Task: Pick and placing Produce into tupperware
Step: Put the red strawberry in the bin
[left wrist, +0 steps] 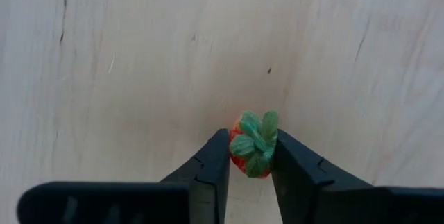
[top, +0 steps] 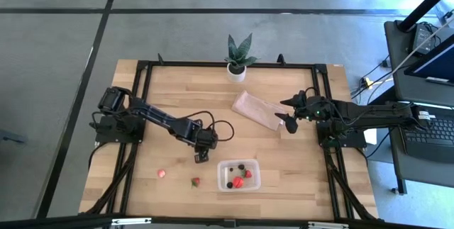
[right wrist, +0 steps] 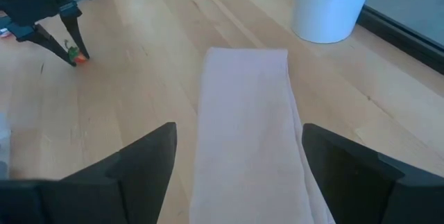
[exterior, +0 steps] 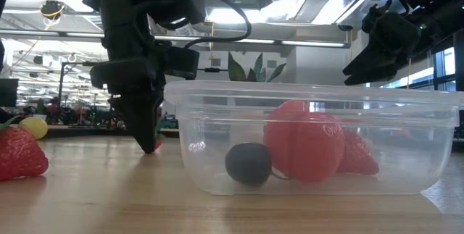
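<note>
From above, my left claw (top: 202, 157) is down on the table (top: 170, 94), just left of the tub (top: 238, 175). My right claw (top: 289, 119) waits over the tan sheet (top: 257, 110), near the plant (top: 237, 59). The tub holds red and dark fruit. A strawberry (top: 196, 181) and a small pale fruit (top: 162, 174) lie on the table to its left.

From table height, the tub (exterior: 319, 136) is close up, with a dark berry (exterior: 248, 163) and red fruit (exterior: 304, 140) inside. My left claw (exterior: 147, 143) touches the table beside it.

From my left wrist, my claw (left wrist: 251, 161) is shut tight on a strawberry (left wrist: 252, 143), green top up.

From my right wrist, my claw (right wrist: 239, 165) is wide open over the sheet (right wrist: 246, 127), holding nothing. The white pot (right wrist: 329, 5) stands behind it.
</note>
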